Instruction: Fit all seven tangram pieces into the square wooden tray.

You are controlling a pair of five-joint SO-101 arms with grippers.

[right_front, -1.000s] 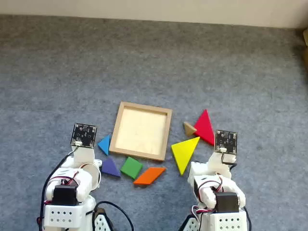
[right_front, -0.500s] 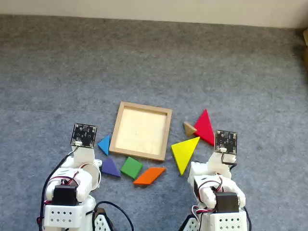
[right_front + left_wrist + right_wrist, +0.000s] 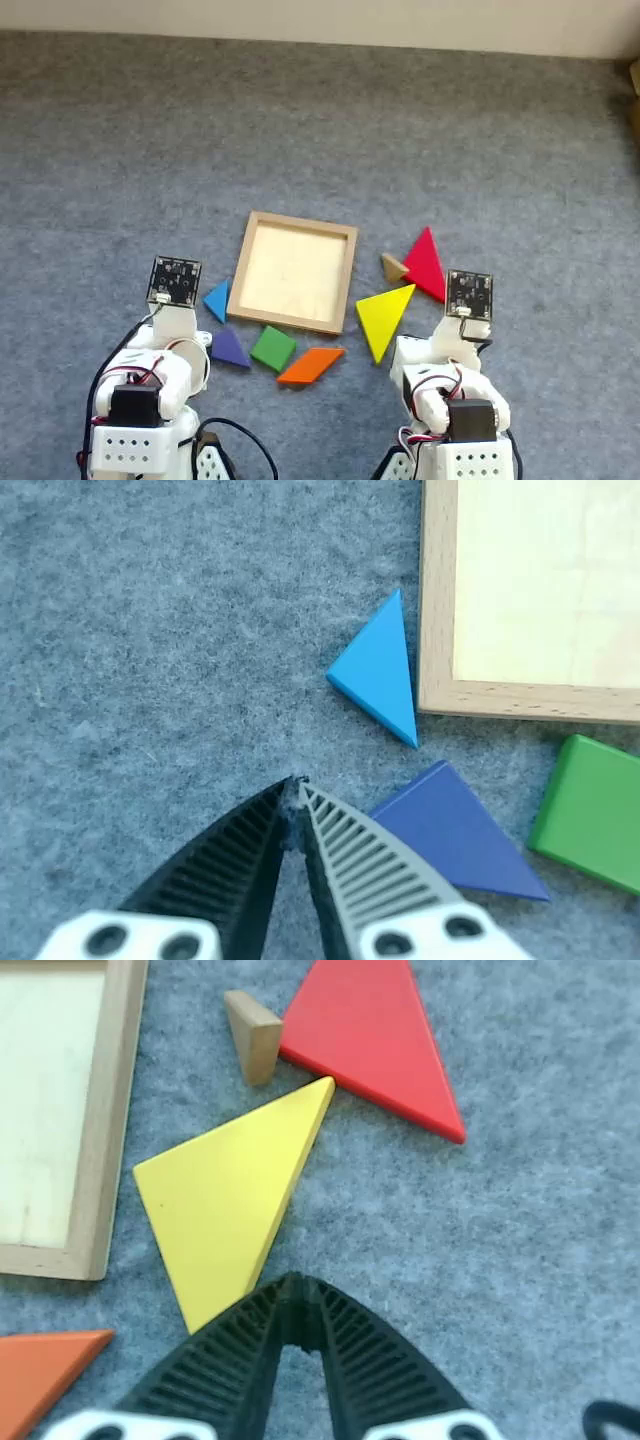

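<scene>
The square wooden tray (image 3: 248,258) lies empty mid-table, its rim also in the left wrist view (image 3: 437,630) and right wrist view (image 3: 100,1160). Light blue triangle (image 3: 216,299) (image 3: 380,670), dark blue triangle (image 3: 228,348) (image 3: 455,830), green square (image 3: 272,347) (image 3: 590,825) and orange parallelogram (image 3: 310,364) (image 3: 35,1375) lie by its near left side. Yellow triangle (image 3: 382,314) (image 3: 225,1195), red triangle (image 3: 425,263) (image 3: 370,1030) and a tan piece (image 3: 392,266) (image 3: 252,1032) lie on its right. My left gripper (image 3: 297,788) is shut just short of the blue triangles. My right gripper (image 3: 297,1285) is shut, near the yellow triangle's tip.
Grey carpet (image 3: 320,130) covers the table, with open room beyond the tray. Both arm bases (image 3: 140,410) (image 3: 455,420) stand at the near edge.
</scene>
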